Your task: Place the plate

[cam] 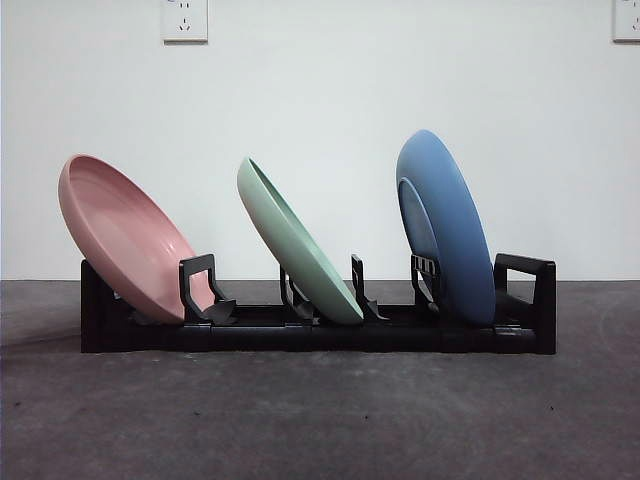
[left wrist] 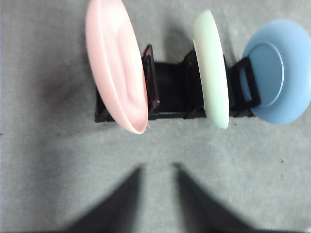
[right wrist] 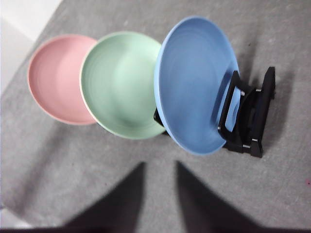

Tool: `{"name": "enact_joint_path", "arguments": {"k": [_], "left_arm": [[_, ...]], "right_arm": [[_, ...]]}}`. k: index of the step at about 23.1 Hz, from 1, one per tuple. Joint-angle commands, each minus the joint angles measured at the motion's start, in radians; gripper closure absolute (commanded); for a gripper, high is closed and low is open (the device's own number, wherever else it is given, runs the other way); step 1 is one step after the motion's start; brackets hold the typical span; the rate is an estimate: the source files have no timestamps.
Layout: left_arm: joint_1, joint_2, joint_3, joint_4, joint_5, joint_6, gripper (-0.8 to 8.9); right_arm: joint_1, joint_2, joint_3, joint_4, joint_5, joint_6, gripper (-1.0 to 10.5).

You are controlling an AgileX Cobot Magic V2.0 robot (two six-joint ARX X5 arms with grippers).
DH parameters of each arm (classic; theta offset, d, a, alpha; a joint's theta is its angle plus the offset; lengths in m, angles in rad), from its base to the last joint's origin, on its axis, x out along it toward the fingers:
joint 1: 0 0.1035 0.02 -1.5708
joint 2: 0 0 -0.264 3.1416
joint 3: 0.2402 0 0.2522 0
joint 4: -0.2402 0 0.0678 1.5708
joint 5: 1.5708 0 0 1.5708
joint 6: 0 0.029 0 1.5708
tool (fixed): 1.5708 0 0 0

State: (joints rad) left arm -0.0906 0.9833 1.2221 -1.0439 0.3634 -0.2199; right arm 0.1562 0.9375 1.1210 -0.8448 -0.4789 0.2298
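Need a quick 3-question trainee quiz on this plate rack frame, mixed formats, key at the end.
1. True or false: the left gripper holds a plate.
2. In the front view, which plate stands most upright in the black rack? A) pink plate B) green plate C) blue plate
3. Fill in: the plate in the middle of the rack is ____.

Key:
1. False. Both the left gripper and the right gripper are open and hold nothing, away from the rack.
2. C
3. green
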Motion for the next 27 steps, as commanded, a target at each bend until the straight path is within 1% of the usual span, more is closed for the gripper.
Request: {"name": "enact_joint_path", "arguments": {"k": [1, 4, 6, 8, 12, 15, 16, 21, 25, 26, 27], "left_arm": [[-0.003, 0.005, 0.023, 0.014, 0.005, 0.024, 4.68], [-0.003, 0.003, 0.023, 0.019, 0.005, 0.024, 4.69], [-0.003, 0.003, 0.023, 0.020, 0.004, 0.025, 4.69], [-0.003, 0.003, 0.023, 0.019, 0.004, 0.024, 4.69], [-0.003, 0.003, 0.023, 0.019, 0.004, 0.025, 4.69], [-0.003, 0.004, 0.023, 0.020, 0.004, 0.025, 4.69], [-0.003, 0.004, 0.023, 0.020, 0.004, 0.025, 4.69], [-0.003, 0.004, 0.023, 0.021, 0.004, 0.026, 4.69], [-0.003, 0.004, 0.023, 0.020, 0.004, 0.029, 4.69], [-0.003, 0.004, 0.023, 0.020, 0.004, 0.029, 4.69], [-0.003, 0.004, 0.023, 0.020, 0.004, 0.029, 4.69]], "right_arm": [[0.013, 0.027, 0.020, 0.001, -0.003, -0.037, 6.4], [0.019, 0.038, 0.020, -0.001, -0.003, -0.028, 6.4], [0.019, 0.053, 0.027, 0.003, -0.003, -0.020, 6.9], [0.019, 0.091, 0.048, 0.004, -0.003, -0.020, 7.0], [0.024, 0.250, 0.138, 0.006, -0.005, -0.023, 7.0], [0.047, 0.382, 0.219, 0.015, -0.035, -0.032, 7.0], [0.057, 0.422, 0.244, 0.026, -0.047, -0.033, 7.0], [0.122, 0.581, 0.333, 0.074, -0.048, -0.034, 7.0], [0.146, 0.667, 0.347, 0.111, -0.044, -0.036, 7.3], [0.150, 0.681, 0.347, 0.117, -0.044, -0.036, 7.5], [0.150, 0.691, 0.347, 0.119, -0.044, -0.035, 8.1]]}}
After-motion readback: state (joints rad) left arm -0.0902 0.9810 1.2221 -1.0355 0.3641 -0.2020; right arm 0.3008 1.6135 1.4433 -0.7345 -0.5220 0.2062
